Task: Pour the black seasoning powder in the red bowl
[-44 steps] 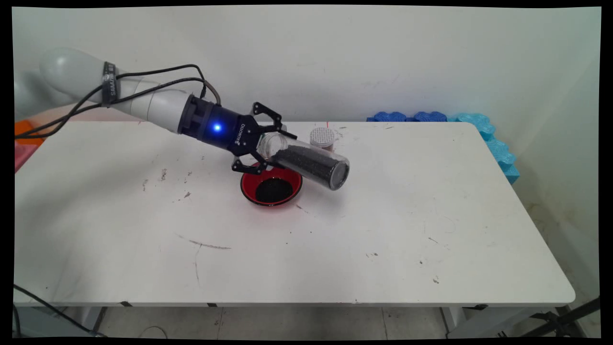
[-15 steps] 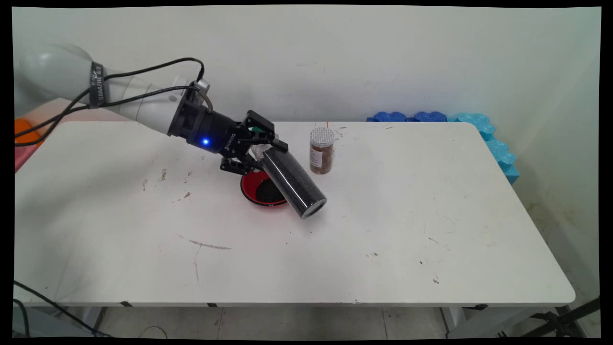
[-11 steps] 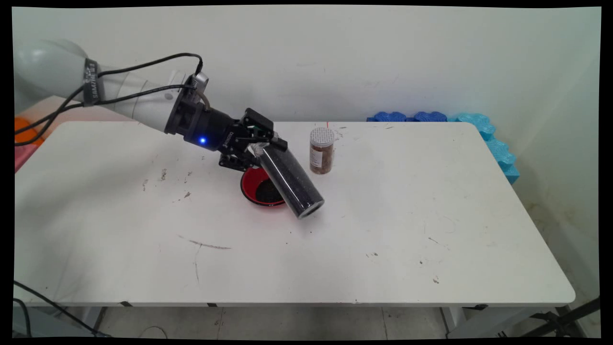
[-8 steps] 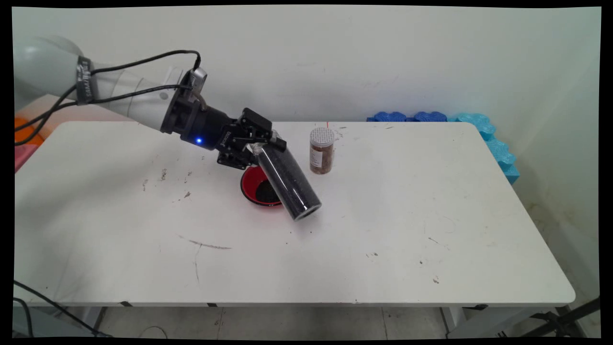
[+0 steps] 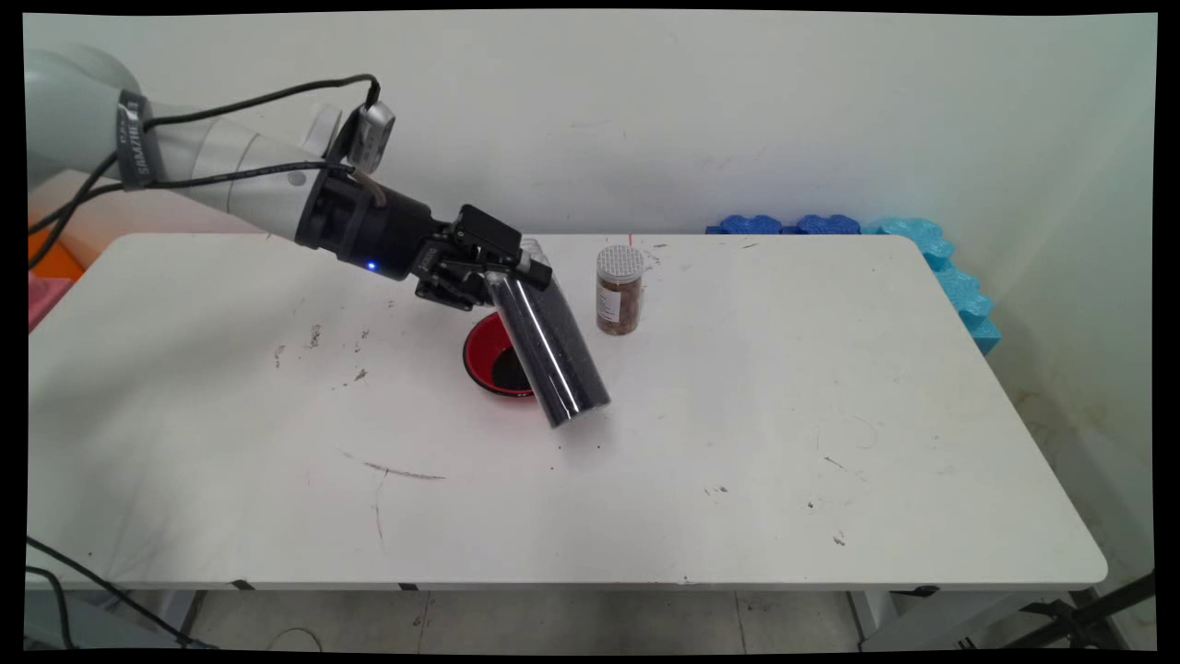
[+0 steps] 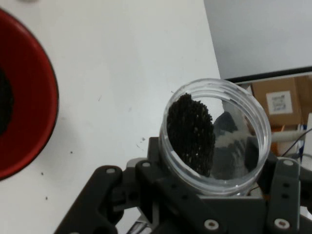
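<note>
You see a black gripper on a clear jar of black grains, a red bowl with a black centre, a brown-filled jar with a grey lid, and a scuffed white counter.

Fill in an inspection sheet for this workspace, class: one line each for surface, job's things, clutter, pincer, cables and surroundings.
Surface: white table, scuffed, with dark marks and specks.
Job's things: clear jar of black grains, lidless, held tilted over the table, base lowest; its open mouth shows in the hand view. Red bowl on the table behind the jar, black grains inside.
Clutter: small jar of brown stuff with a silver lid, upright, right of the bowl and apart from it.
Pincer: pincer shut on the jar's upper end.
Cables: black cables run along the arm.
Surroundings: wall behind; blue foam pieces by the table's far right corner.
</note>
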Robot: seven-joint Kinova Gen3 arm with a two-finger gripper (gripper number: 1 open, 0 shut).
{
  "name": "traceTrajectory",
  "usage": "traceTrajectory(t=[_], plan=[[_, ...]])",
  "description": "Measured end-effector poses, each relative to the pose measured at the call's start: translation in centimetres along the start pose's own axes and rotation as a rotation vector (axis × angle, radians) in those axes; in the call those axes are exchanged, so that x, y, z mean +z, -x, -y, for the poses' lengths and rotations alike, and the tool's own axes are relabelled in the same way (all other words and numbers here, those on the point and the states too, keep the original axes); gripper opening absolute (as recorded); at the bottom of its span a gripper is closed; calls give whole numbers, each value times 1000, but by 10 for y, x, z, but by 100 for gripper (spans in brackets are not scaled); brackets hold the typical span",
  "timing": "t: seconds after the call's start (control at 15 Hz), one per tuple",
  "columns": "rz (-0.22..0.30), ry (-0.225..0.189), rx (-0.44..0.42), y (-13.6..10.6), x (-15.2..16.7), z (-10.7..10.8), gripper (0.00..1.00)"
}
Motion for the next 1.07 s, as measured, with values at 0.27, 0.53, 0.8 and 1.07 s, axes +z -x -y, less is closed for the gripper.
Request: traceTrajectory(t=[0.27,0.53,0.8,1.07], plan=[[-3,1,137,1,-4,-14,0],[-11,-7,288,1,-7,-28,0],[-35,-27,443,-3,-13,-43,0],[-61,-35,597,-3,-18,-59,0]])
